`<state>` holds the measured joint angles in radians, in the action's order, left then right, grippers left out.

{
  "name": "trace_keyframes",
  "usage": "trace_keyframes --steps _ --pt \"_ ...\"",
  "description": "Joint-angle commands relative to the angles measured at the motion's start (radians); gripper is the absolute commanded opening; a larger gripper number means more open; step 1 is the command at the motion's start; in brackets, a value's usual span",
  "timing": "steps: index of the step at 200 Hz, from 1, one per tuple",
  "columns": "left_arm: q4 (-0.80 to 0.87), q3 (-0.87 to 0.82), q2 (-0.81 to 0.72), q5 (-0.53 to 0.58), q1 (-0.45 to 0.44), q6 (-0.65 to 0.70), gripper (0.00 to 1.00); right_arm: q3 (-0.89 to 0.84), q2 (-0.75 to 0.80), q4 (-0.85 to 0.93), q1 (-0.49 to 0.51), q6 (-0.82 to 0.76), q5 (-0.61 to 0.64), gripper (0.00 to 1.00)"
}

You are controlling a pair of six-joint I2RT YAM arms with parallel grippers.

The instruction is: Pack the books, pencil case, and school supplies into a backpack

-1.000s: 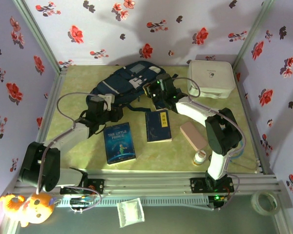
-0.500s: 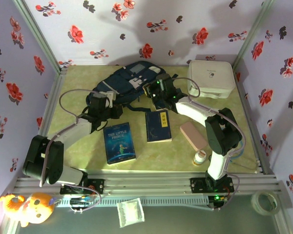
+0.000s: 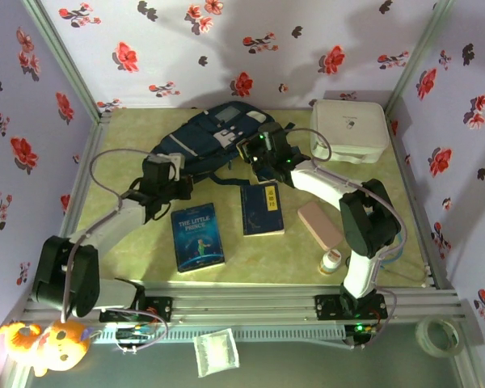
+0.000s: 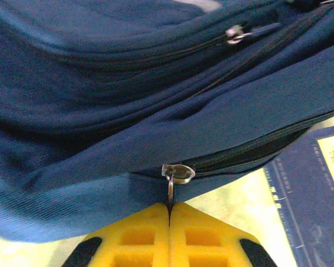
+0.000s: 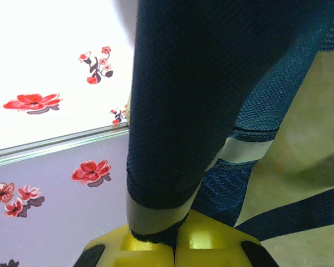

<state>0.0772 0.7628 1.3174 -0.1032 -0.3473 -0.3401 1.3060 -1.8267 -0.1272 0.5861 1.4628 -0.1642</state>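
Opening step, as judged: left tool (image 4: 170,207) clamped on the zipper pull (image 4: 171,183) of the backpack (image 3: 214,133), right tool (image 5: 175,238) gripping its strap (image 5: 178,111), books (image 3: 198,236) just in front; next, draw the zipper open.

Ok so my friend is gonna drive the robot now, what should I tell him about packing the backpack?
Left pincer: shut on the zipper pull of the backpack. That zipper is partly open.
Right pincer: shut on a backpack strap.
Out on the table: the Little Prince book, a yellow-label book and the pencil case.
Done: the unzipping is started. Nothing can be seen packed.
Left: probably finish opening the zipper, then put the books and pencil case inside.
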Motion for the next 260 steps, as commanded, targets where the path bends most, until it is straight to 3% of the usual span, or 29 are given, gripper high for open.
trace_keyframes --steps 1,27,76,118,136,159,172,260 --pt "0.109 -0.030 -0.060 0.090 0.044 0.024 0.00 0.000 0.048 -0.023 -0.025 -0.049 0.014 0.00" --pt "0.144 -0.036 -0.093 0.125 0.066 0.009 0.00 -0.013 0.039 0.007 -0.057 -0.116 0.021 0.00" --pt "0.228 0.045 -0.140 0.143 0.042 0.007 0.00 0.114 -0.101 0.081 -0.083 -0.267 -0.106 0.00" --pt "0.313 0.100 -0.185 0.147 0.017 0.026 0.00 0.176 -0.168 0.078 -0.078 -0.280 -0.140 0.00" --pt "0.290 0.066 -0.155 0.095 0.012 -0.010 0.00 0.174 -0.166 0.081 -0.078 -0.282 -0.136 0.00" --pt "0.250 0.055 -0.095 0.035 -0.017 -0.053 0.23 0.170 -0.154 0.087 -0.080 -0.282 -0.138 0.00" --pt "0.240 0.064 -0.051 0.029 -0.028 -0.077 0.30 0.170 -0.147 0.087 -0.080 -0.280 -0.145 0.00" --pt "0.195 0.118 0.125 0.081 -0.035 -0.066 0.39 0.171 -0.074 -0.021 -0.081 -0.197 -0.248 0.00"
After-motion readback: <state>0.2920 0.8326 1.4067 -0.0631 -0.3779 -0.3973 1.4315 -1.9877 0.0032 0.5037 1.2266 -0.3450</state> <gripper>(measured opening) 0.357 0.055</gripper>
